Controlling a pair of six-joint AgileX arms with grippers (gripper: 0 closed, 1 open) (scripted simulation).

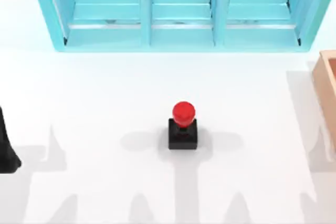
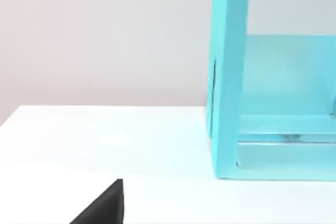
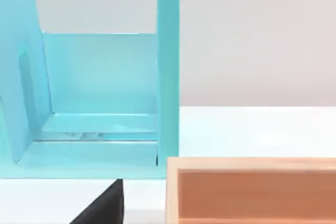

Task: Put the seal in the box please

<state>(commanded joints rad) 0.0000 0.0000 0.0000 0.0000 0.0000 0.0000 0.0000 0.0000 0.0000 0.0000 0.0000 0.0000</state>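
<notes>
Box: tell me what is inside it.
The box shows bare wood-coloured inner wall; its floor is out of sight. The seal stands on the table, mid-table, outside it.

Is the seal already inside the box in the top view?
No: the seal stands upright on the bare white table near the middle, well apart from the box at the right edge.

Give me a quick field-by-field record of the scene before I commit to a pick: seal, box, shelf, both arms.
seal: upright at table centre, red knob on black base, untouched
box: wood-coloured, at the table's right edge, nothing seen inside
shelf: turquoise three-compartment unit along the far side
left arm: parked at the table's left edge, dark part showing
right arm: parked near the box, a dark tip in its wrist view
task state: seal not yet in box
</notes>
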